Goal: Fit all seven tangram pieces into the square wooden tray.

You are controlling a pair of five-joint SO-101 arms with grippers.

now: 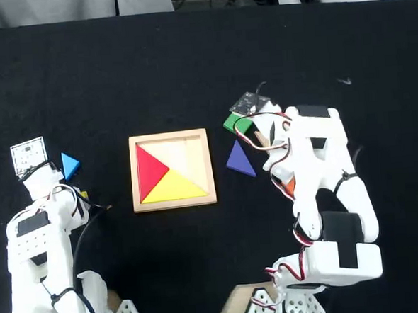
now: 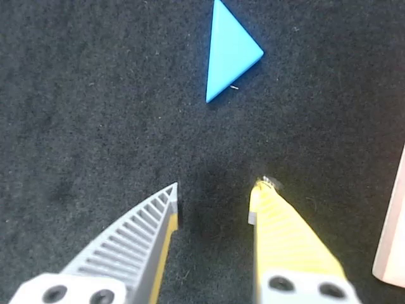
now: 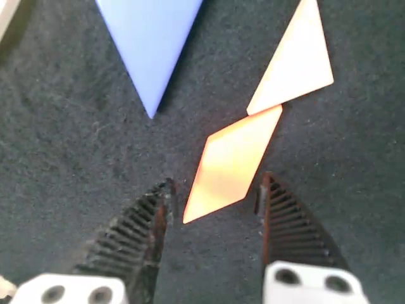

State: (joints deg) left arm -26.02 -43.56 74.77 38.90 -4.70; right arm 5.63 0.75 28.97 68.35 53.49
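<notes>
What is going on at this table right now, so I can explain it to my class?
It's a tangram job, partly done. The wooden tray holds only the red triangle and yellow triangle. The right gripper, open, straddles the orange parallelogram; the left gripper, open, hovers near the light blue triangle.

On the surface [image 1: 119,77], the tray [image 1: 169,137] holds a large triangle [image 1: 150,171] touching a second large triangle [image 1: 174,188] before it, with a small triangle [image 1: 69,166] well left, a mid-sized triangle [image 1: 240,159] just right, and a parallelogram [image 3: 233,163] between the fingers [image 3: 142,221] of the right gripper [image 3: 215,187].
</notes>
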